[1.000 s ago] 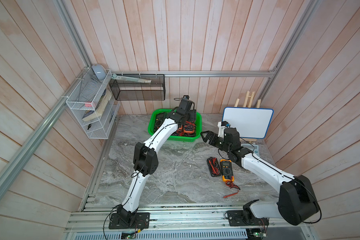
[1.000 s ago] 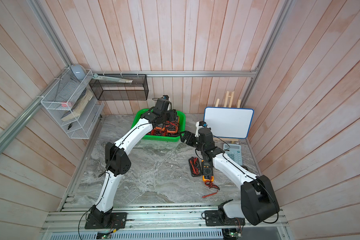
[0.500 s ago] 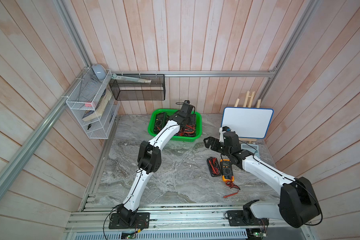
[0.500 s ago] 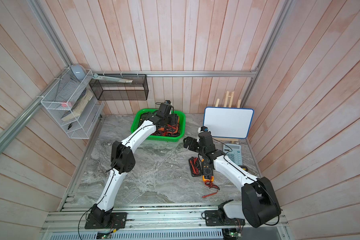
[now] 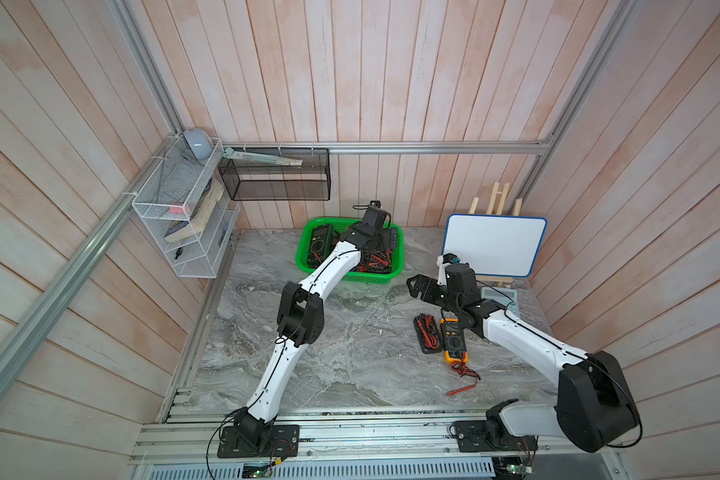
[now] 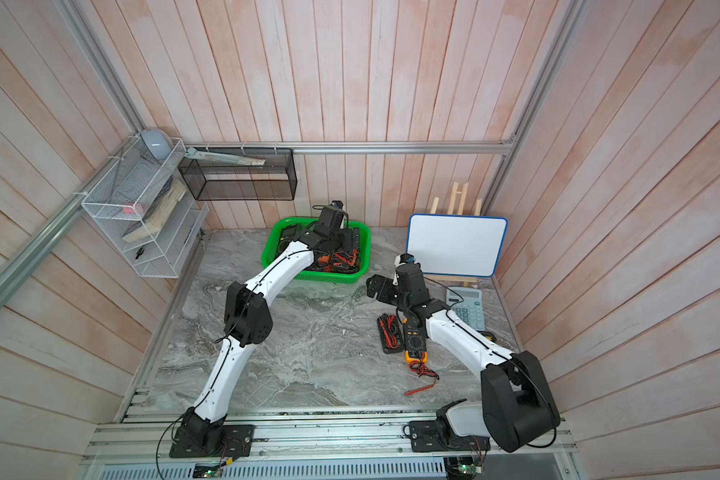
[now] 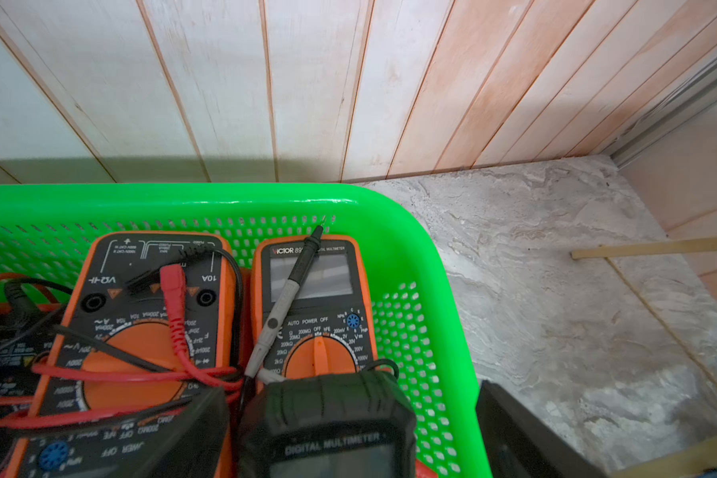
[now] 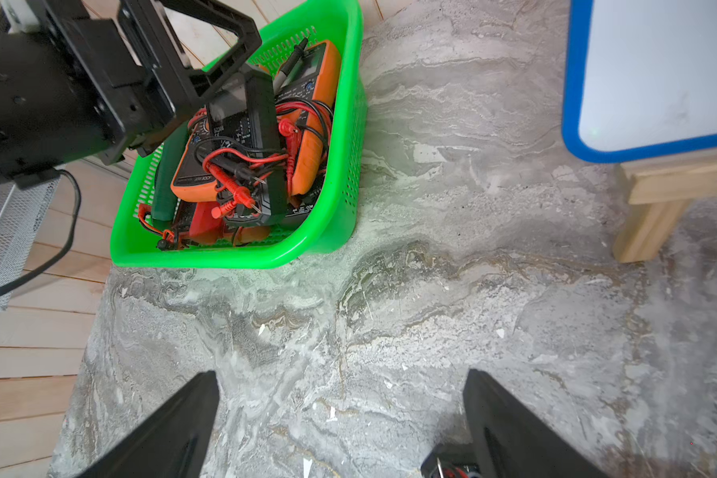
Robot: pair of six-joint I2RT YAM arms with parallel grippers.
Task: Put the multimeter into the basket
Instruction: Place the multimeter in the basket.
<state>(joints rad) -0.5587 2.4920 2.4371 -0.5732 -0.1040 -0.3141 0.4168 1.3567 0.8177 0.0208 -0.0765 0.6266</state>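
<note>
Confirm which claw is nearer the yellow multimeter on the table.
Right. The right claw hovers over the table just beyond the yellow multimeter; the left claw is farther off, above the green basket.

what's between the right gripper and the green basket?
Only bare marble tabletop between the right gripper and the basket, a few pale flecks aside. The right wrist view shows it; both top views agree.

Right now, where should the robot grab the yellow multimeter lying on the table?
Probably across its two long sides, near the dial, with the right hand coming straight down. The yellow multimeter lies flat, face up. Red leads trail off its near end, and a black case sits close beside.
</note>
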